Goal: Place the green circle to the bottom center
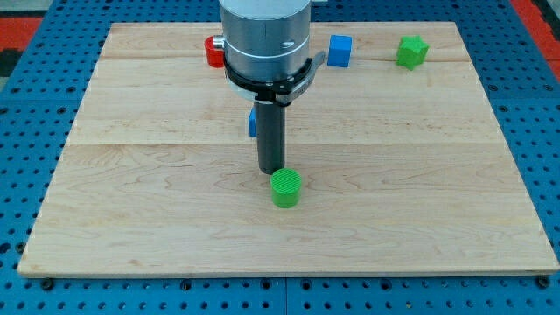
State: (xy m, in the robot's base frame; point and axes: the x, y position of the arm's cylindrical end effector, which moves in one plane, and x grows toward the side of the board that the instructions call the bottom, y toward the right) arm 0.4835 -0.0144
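Note:
The green circle (285,187) stands on the wooden board (131,201), a little below the board's middle. My tip (270,170) rests on the board just above and to the left of the green circle, touching or nearly touching its upper left edge. The dark rod rises from there to the grey arm body at the view's top.
A red block (213,52) sits at the top, partly hidden by the arm. A blue cube (339,51) and a green star-like block (411,52) lie at the top right. Another blue block (252,122) shows just behind the rod.

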